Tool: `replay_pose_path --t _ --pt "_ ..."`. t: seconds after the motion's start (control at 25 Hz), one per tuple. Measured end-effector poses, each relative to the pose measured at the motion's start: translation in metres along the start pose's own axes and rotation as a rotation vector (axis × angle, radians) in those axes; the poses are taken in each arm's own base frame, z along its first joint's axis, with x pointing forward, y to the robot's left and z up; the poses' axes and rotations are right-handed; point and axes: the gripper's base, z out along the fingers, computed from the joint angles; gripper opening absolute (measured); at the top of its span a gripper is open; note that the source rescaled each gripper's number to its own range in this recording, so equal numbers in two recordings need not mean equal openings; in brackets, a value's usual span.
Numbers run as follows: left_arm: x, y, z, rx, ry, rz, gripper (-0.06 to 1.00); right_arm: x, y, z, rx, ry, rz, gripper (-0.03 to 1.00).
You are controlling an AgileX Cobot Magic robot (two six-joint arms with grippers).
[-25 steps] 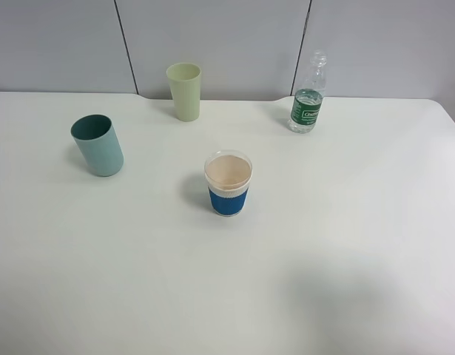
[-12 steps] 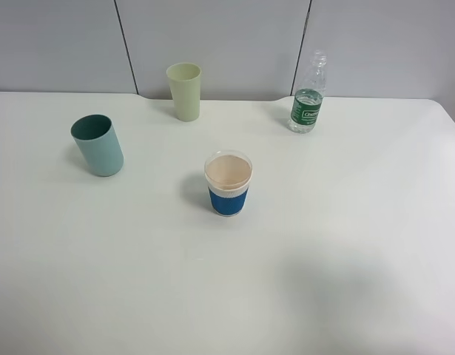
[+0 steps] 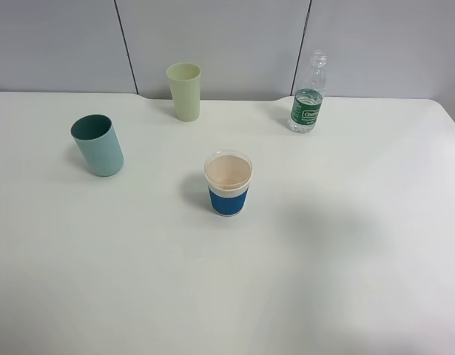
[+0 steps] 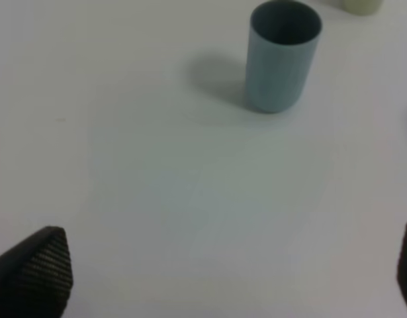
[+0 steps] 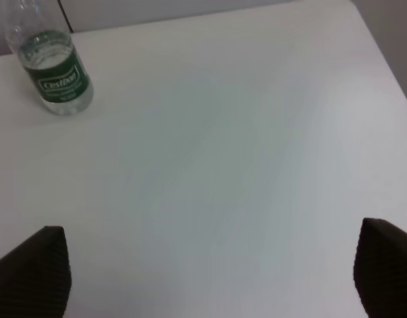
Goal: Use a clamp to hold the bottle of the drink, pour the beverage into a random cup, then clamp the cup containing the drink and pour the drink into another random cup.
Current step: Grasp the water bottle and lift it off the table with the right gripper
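Right gripper (image 5: 206,271): jaws spread wide and empty, bare table (image 3: 345,259) between them, hovering well short of the bottle (image 5: 54,69), which stands upright near the table's far edge on the right side. Left gripper (image 4: 220,275): likewise released, holding nothing, facing the teal tumbler (image 4: 281,56), which stands upright on the left side, well apart from the bottle. Neither arm reaches into the high view. Judged stage: the opening step, with the bottle not yet clamped and no pour begun. The next move calls for the right jaws to advance, straddle the bottle's labelled body and close. Count: one bottle; three cups, namely the teal tumbler, a pale yellow-green tumbler (image 3: 184,91) and a blue-sleeved paper cup (image 3: 228,183) at centre.
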Motion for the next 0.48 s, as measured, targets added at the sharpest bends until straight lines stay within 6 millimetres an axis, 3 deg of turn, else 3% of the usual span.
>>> replay_pose_path --t 0.24,0.48 --pt "0.0 0.0 0.0 0.0 0.0 0.0 1.0 -0.006 -0.004 0.055 0.015 0.078 -0.029 0.75" --pt "0.0 0.0 0.0 0.0 0.0 0.0 1.0 0.001 -0.008 0.108 0.031 0.141 -0.056 0.75"
